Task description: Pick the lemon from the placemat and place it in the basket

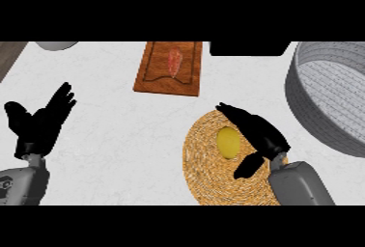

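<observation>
White marbled counter top (121, 130) carries a round woven straw placemat (210, 185) lower centre-right, a brown wooden cutting board (160, 79) upper centre, a big grey round basket (321, 101) at right edge; a black block (249, 48) and a pale grey bowl (57, 45) along top edge, both cut off

Lemon (228, 143) on woven placemat (206, 181); right hand (258, 131) open just beside it, fingers straight. Grey basket (324, 91) at worktop's (121, 144) right edge. Left hand (39, 125) open, far left.
</observation>
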Controlling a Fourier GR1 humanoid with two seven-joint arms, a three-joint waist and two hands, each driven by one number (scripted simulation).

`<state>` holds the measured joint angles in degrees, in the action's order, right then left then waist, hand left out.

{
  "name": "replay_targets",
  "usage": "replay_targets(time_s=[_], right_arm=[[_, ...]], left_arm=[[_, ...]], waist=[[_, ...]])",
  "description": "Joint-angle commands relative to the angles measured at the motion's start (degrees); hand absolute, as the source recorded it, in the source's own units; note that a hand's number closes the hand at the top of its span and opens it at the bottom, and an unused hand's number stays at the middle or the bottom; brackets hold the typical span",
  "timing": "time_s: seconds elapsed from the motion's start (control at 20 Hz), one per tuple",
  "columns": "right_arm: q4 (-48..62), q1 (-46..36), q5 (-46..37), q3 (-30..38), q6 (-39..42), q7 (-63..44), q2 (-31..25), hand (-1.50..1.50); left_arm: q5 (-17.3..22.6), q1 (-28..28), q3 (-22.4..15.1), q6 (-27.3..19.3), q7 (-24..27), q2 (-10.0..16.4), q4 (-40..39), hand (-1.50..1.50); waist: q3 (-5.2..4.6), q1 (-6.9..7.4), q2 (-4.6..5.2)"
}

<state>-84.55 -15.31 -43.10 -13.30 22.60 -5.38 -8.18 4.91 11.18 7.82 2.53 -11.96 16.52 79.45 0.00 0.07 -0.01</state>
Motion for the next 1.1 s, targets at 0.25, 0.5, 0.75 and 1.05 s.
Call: replay_targets(time_s=[0.25,0.5,0.75,1.05], right_arm=[[7.0,-1.7,-8.4,-3.6,-3.5,5.3,0.2,1.50],[6.6,-0.6,-10.9,-5.8,-3.8,3.5,3.5,1.50],[14.7,-10.3,-9.9,7.4,-12.1,-17.4,8.0,1.50],[19.0,-18.1,-12.2,16.6,-25.4,-40.4,8.1,1.50]], left_arm=[[-0.9,0.1,0.9,0.3,-1.4,-0.6,1.8,0.00],[-1.6,0.7,1.3,0.6,-2.1,-0.3,1.9,0.00],[-1.4,0.9,0.8,1.0,-0.8,-0.9,0.3,0.00],[-1.3,3.1,-0.6,1.8,-0.7,-1.6,0.7,0.00]], waist=[[0.01,0.07,0.01],[0.00,0.03,-0.03],[-0.06,1.89,0.70],[-0.12,4.34,1.68]])
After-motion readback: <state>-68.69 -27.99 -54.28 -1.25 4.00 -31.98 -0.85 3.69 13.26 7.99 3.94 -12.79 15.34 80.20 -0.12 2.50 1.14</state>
